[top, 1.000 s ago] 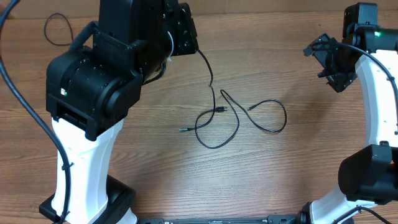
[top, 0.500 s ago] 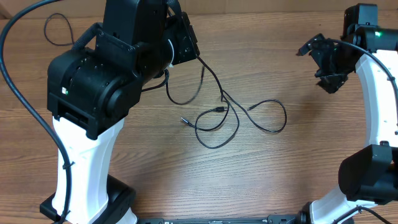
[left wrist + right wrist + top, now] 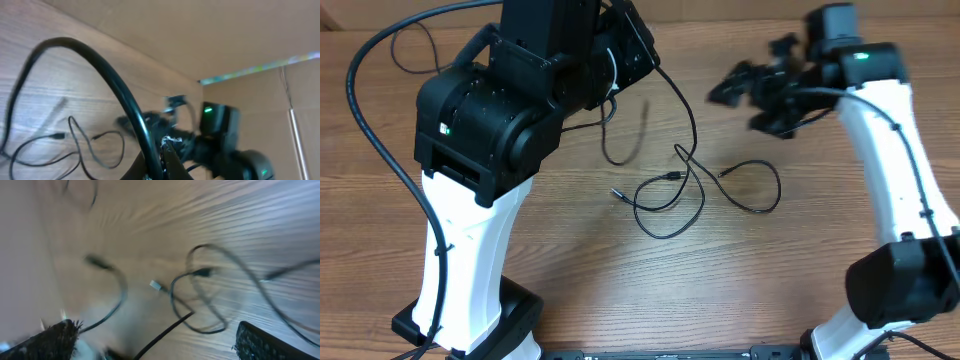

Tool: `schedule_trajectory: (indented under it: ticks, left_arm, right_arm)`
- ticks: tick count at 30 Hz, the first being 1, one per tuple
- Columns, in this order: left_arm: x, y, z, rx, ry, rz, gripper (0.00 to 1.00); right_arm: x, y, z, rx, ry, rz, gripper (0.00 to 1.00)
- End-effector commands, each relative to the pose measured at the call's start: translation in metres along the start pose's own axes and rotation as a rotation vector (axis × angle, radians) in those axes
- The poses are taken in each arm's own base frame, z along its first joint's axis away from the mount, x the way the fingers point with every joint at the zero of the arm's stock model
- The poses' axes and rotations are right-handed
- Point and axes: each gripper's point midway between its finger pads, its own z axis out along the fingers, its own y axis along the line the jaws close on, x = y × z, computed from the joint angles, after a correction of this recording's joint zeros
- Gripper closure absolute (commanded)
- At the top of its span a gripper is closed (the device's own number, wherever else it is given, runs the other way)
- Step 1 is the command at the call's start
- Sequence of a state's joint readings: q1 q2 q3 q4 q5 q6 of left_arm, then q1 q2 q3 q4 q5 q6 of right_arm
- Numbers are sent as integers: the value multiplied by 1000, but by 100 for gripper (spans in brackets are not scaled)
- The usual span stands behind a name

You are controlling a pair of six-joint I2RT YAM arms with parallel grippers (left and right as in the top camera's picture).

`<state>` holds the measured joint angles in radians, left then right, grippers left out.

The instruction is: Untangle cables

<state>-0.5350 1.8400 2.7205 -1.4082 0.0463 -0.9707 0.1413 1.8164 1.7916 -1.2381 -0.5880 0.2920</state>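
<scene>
Several cables (image 3: 686, 170) tangled centrally, bare wood (image 3: 720, 290) around, left pincer (image 3: 165, 152) gripping one

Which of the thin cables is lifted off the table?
The cable that climbs from the tangle up to the shut left gripper. The other cables lie flat in loops on the table.

Overhead faces down at a slant; wrist views, close and oblique, share the cables (image 3: 686, 172)

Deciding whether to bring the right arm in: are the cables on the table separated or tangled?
Tangled: overhead, the cables loop across one another, and one strand rises to the shut left claw.
</scene>
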Motion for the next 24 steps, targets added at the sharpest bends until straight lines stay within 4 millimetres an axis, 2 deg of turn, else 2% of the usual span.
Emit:
schedule_trajectory:
  ticks: [1,4,7,12,16,18,20,24]
  left_arm:
    - [-16,15,1,-71,-82,-39,96]
    - [-21,32,-2,-152,-127,-65,96]
    - [-28,46,-5,-215,-172,-95,96]
    - [-37,55,-6,-222,-177,-139,96]
    - [-41,59,-7,-218,-165,-156,96]
    - [-38,58,-6,-203,-136,-165,96]
    - [-32,53,-4,-168,-90,-172,96]
    - [-30,47,-3,-142,-73,-173,96]
  right_arm:
    - [18,39,2,-39,5,-275,0]
    - [24,51,6,-47,10,-309,0]
    - [24,58,-5,-55,-16,-324,0]
    - [39,83,-53,-101,-114,-443,0]
    - [49,95,-77,-105,-173,-485,0]
    - [56,98,-82,-115,-174,-517,0]
    - [68,110,-78,-158,-142,-612,0]
    - [86,129,-63,-174,-111,-797,18]
